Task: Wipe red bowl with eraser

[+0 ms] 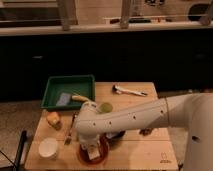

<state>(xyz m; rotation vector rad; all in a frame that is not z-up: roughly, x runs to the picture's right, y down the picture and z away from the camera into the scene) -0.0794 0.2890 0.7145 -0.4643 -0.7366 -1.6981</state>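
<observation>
Your gripper [92,148] hangs down at the end of the white arm [135,118], right over the red bowl [104,153] at the front edge of the table [150,150]. It is closed, but you cannot tell whether it is holding anything thin. A small whitish block, the eraser [94,156], shows just under the gripper, inside the bowl, and you cannot tell whether the two touch. Left of the bowl stands the white cup [48,147], and a fork [70,132] lies between them, a little further back. Just behind the arm, a dark bowl [118,134] peeks out. Further back you see a pale green round thing [105,107] and a green tray [70,80] holding a grey-blue pad [63,98].
</observation>
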